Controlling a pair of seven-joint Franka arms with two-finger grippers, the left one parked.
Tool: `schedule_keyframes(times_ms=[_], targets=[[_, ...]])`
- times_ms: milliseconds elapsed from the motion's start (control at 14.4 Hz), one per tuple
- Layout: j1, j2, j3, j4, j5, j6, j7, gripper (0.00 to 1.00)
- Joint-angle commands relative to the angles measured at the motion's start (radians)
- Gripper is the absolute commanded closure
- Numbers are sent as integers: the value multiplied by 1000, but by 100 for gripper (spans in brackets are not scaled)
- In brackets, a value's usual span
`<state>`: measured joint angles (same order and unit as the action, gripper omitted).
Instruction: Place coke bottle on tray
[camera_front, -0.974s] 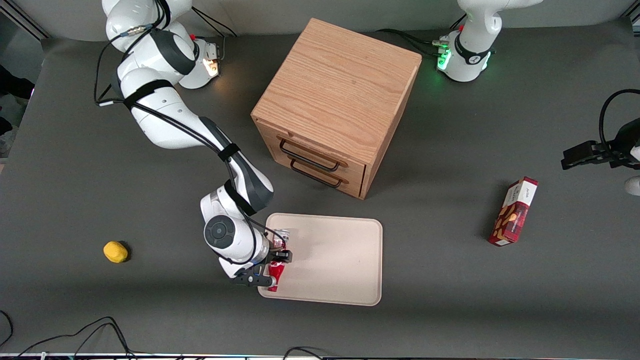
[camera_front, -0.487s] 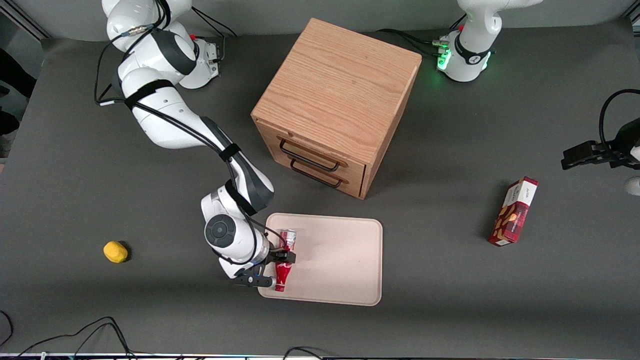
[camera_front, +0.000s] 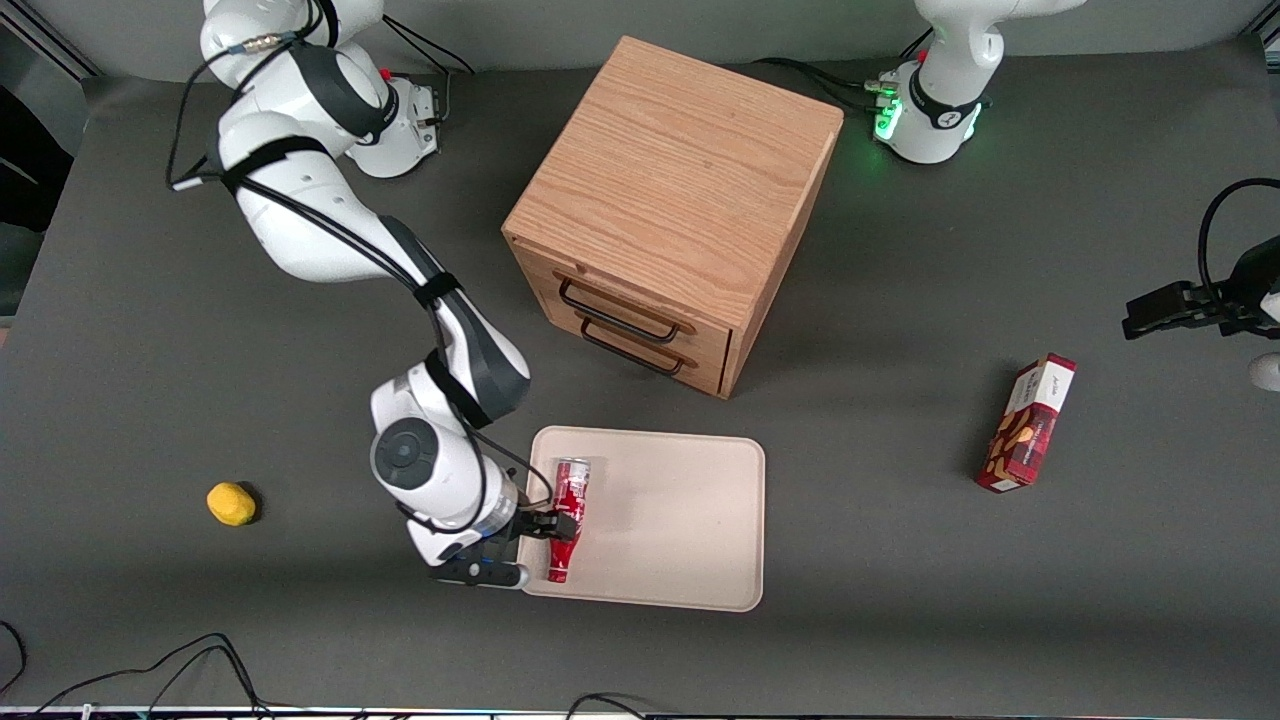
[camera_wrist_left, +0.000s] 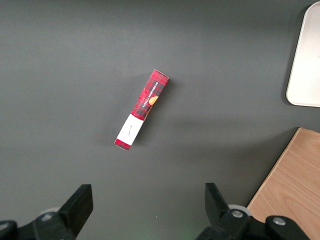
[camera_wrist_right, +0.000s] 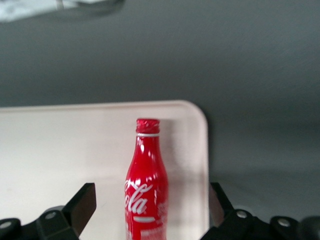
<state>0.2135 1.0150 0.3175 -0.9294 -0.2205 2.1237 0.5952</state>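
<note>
- With its fingers spread wide, the pincer (camera_front: 520, 548) hovers at the tray (camera_front: 680, 520) edge.
- Coke bottle (camera_front: 567, 517) lies flat between them, neck away from the camera.

My working arm (camera_front: 300, 225) is glossy white, built of rounded segments with dark grey bands at the joints. A black cable runs along it, strapped down with black bands. My wrist (camera_front: 405, 455) ends in a round grey cap. My gripper (camera_front: 512, 548) is black, with two blocky fingers (camera_wrist_right: 82, 202) showing small silver screws on their mounts.
</note>
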Motion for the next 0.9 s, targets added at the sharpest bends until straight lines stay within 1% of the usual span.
schedule_keyframes(times_ms=[0, 139, 348, 417, 487, 626, 765, 835], targets=[[-63, -182, 5, -68, -8, -169, -32, 0], [-118, -304, 5, -110, 0, -310, -81, 0], [-222, -494, -8, -213, 102, -493, -257, 0], [-264, -553, -8, -264, 110, -526, -306, 0], [-293, -605, -8, -311, 118, -551, -342, 0], [-322, -708, -24, -411, 165, -570, -367, 0], [-326, -839, -82, -556, 242, -535, -373, 0], [-324, -927, -99, -669, 257, -480, -385, 0]])
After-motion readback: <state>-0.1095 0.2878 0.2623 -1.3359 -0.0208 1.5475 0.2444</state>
